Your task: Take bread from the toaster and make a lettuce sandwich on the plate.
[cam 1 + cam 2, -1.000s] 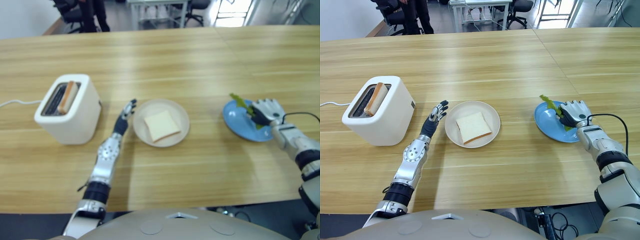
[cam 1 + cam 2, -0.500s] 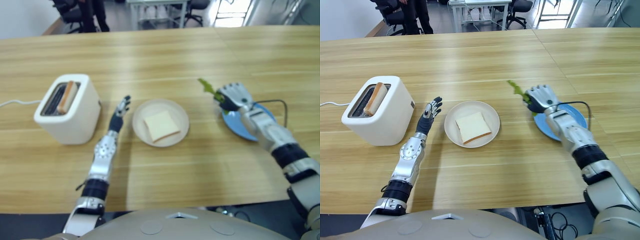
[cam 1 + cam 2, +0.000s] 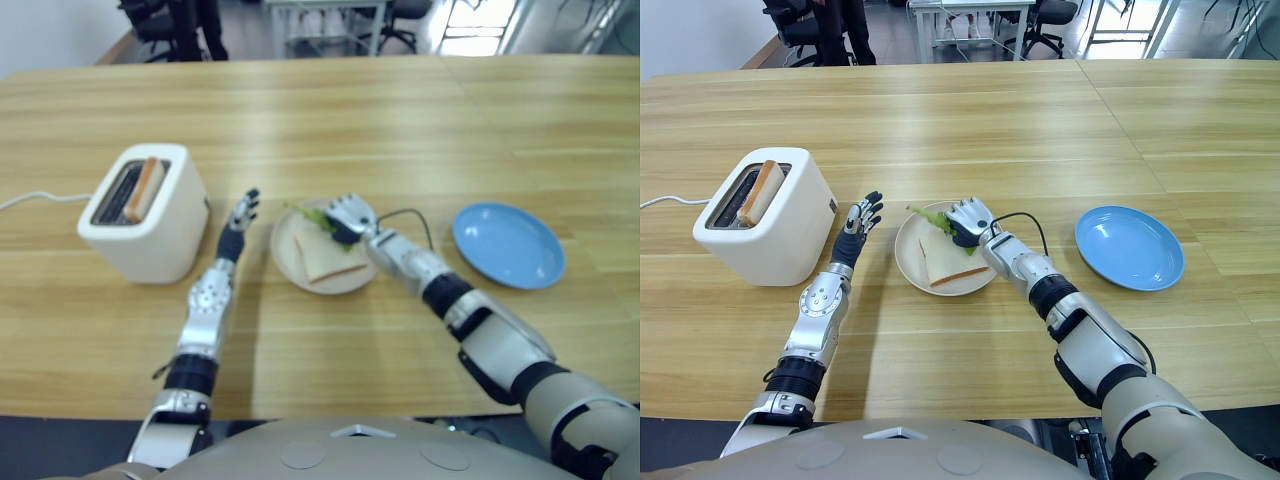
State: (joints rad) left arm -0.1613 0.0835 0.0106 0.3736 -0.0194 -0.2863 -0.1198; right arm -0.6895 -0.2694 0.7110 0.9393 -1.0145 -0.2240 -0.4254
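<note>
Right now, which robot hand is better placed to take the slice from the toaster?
Left. The left robot hand is open, empty and beside the toaster; the right robot hand is shut on the lettuce over the plate.

Both views look from the robot's head, forward and steeply down onto the wooden table [image 3: 400, 120], from above its near edge. They sit high enough to take in the whole width of the work area. The two eyes sit side by side, a little apart, and face the same way, so they share nearly the whole scene: the toaster [image 3: 150, 235] at left, the cream plate [image 3: 340, 286] in the middle, the blue plate [image 3: 508, 245] at right, and office chairs [image 3: 1045, 12] beyond the far edge. In the right eye view everything sits slightly further left.
</note>
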